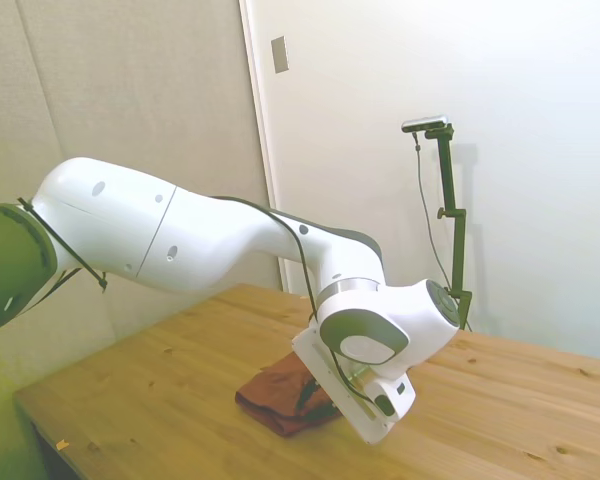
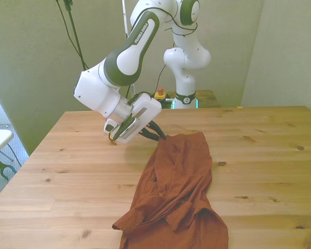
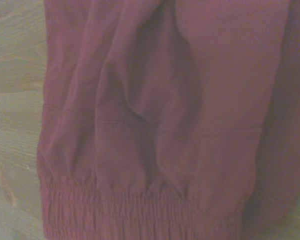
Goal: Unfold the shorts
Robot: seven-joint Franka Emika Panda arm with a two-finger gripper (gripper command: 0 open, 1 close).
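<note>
There is one pair of shorts, rust-brown and wrinkled, lying folded on the wooden worktop; the wrist view shows its gathered elastic band. One white arm bends low over it. The gripper is tilted down at the garment's far corner, its dark fingers closed on the shorts' edge.
</note>
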